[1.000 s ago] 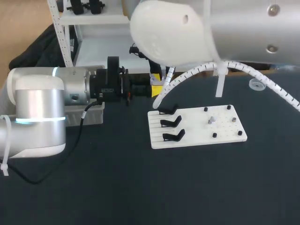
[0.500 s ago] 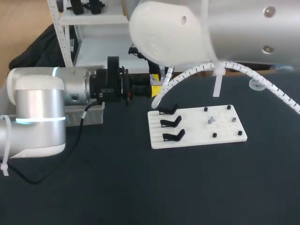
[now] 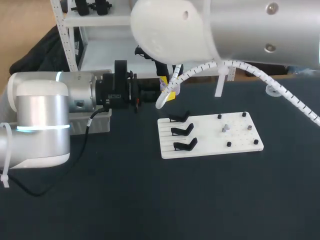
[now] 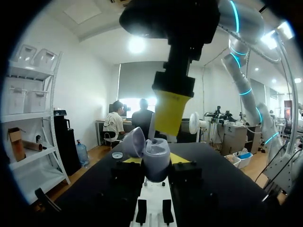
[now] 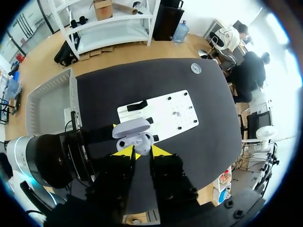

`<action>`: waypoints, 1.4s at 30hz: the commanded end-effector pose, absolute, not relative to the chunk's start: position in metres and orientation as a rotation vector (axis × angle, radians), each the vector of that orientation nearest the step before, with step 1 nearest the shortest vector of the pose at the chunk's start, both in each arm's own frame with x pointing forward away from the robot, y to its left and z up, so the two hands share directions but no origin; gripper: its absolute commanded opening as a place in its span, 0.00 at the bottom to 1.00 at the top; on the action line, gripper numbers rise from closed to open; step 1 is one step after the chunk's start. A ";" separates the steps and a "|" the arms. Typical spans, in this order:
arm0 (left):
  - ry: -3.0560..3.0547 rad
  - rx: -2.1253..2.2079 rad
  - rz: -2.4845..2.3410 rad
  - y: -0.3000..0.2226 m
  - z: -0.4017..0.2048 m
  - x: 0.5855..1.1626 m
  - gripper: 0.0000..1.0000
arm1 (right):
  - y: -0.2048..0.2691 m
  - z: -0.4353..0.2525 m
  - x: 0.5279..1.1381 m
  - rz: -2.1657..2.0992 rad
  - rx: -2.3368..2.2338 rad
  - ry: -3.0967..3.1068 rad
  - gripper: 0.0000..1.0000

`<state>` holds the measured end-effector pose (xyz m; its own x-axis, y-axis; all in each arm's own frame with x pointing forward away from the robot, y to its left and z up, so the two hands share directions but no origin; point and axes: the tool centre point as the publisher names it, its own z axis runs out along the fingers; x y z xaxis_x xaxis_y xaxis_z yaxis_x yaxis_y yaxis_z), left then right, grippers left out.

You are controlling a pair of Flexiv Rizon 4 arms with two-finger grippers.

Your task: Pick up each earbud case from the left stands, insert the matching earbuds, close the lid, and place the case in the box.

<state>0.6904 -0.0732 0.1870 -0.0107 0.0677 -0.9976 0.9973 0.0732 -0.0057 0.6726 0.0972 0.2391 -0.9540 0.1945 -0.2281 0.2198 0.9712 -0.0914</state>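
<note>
Two fingers of the left gripper [image 4: 157, 163] are clamping the pale lavender earbud case [image 4: 152, 153], which is standing with its lid open above the table near the white stand board [image 3: 210, 144]. The right gripper [image 5: 142, 151] is directly over the case; whether it grips anything I cannot tell

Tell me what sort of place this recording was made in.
Probably a robotics lab bench: a black table, a white fixture board with stands, and the left gripper holding an open earbud case.
</note>
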 end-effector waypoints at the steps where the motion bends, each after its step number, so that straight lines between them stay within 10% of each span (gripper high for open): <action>1: 1.297 1.198 -1.127 -0.073 0.186 0.690 0.00 | 0.098 0.239 0.674 -0.178 0.312 2.908 0.00; 42: 1.297 1.198 -1.127 -0.073 0.186 0.690 0.00 | 0.091 0.233 0.671 -0.180 0.365 2.928 0.00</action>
